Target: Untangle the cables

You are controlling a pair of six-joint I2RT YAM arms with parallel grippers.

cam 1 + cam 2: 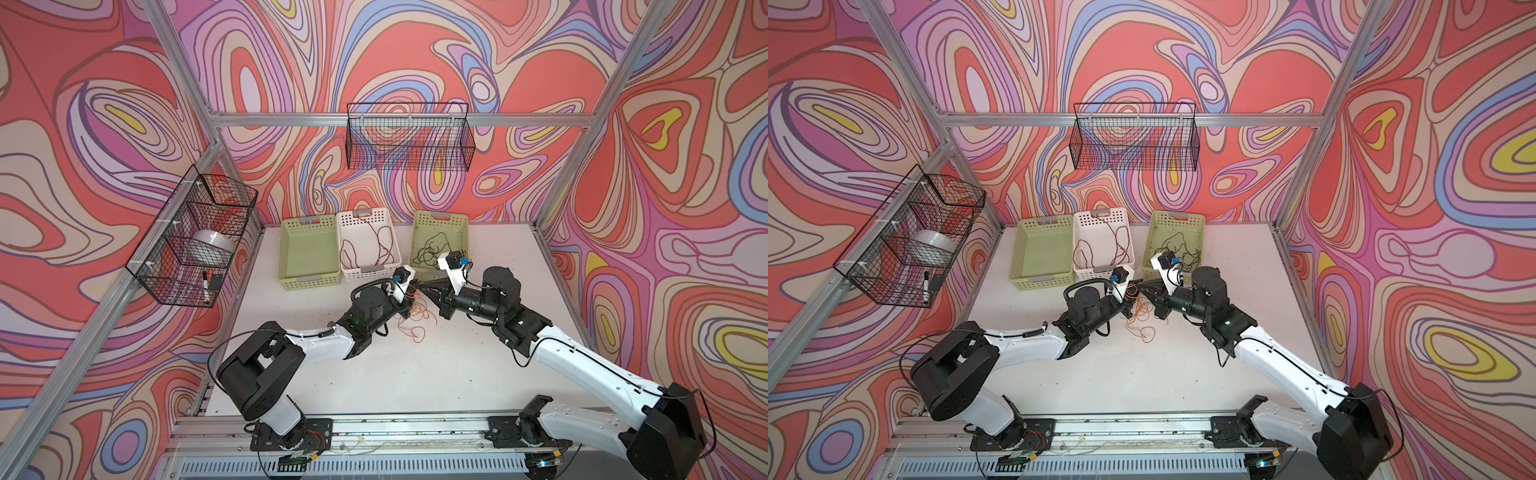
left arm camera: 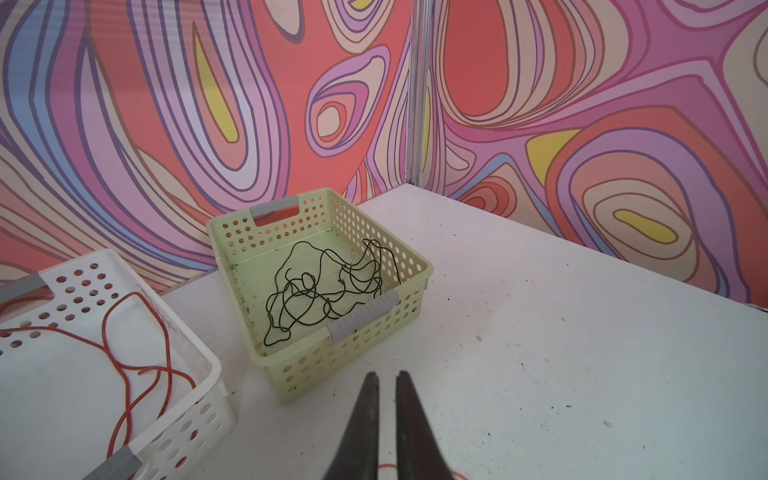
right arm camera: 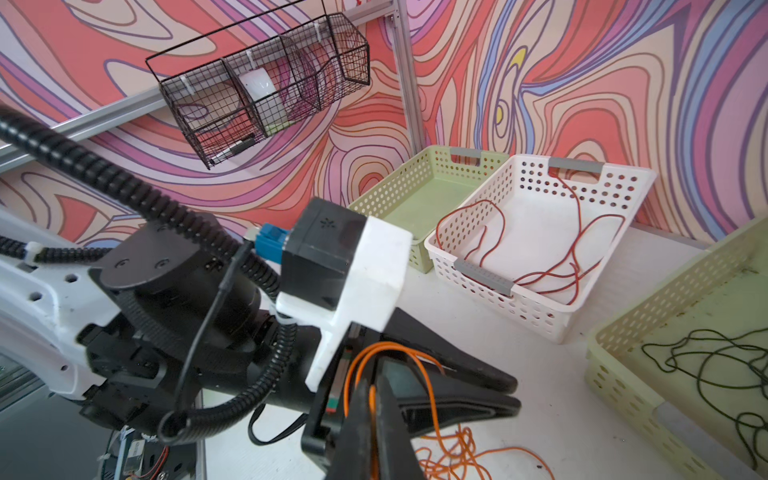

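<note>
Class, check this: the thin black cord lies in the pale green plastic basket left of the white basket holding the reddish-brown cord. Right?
No: in both top views the thin black cord lies in the pale green plastic basket right of the white plastic basket, which holds the thin reddish-brown cord.

A white desk (image 1: 415,374) is carrying three perforated plastic baskets along its far edge. In both top views a pale green rectangular basket (image 1: 309,253) is sitting leftmost, a white one (image 1: 380,217) is sitting just beside it, and another pale green one (image 1: 424,218) is standing a little apart to the right. A long black wire basket (image 1: 409,137) is hanging from an aluminium rail (image 1: 291,119) across the swirl-patterned back wall (image 1: 519,83). A three-compartment black wire basket (image 1: 174,291) is hanging on the left-hand rail, holding a white roll (image 1: 212,245) in its middle compartment and a black-and-white marker pen (image 1: 205,286) in the compartment nearest the camera.
</note>
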